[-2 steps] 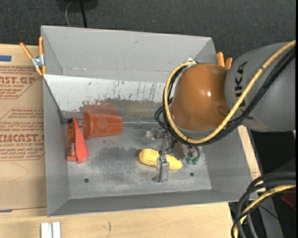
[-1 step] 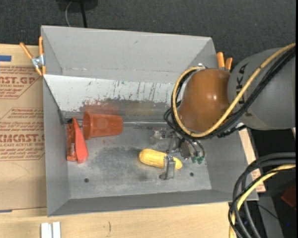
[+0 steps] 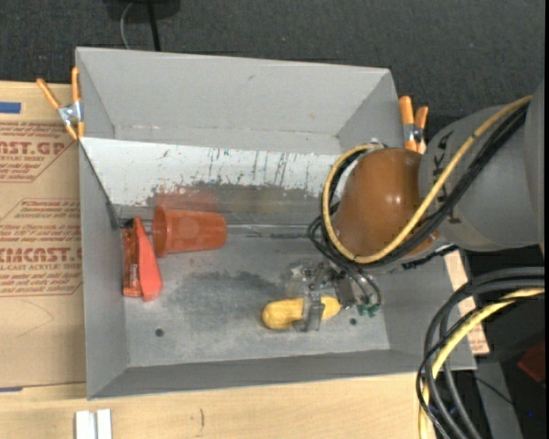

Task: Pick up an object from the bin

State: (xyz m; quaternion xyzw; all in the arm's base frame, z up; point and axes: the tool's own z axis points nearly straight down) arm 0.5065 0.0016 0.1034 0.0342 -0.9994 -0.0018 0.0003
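Observation:
A small yellow, banana-like thing (image 3: 282,315) lies on the bin floor near the front wall, right of the middle. My gripper (image 3: 314,300) is down at its right end, with dark gripper parts crossing over the yellow surface. Some yellow also shows on the right side of the gripper. An orange plastic cup (image 3: 190,230) lies on its side at the back left of the floor, well away from the gripper.
A flat orange-red tool (image 3: 139,262) lies along the left wall, just left of the cup. The arm with its brown dome and looping cables covers the bin's right side. The middle of the floor is scuffed grey metal.

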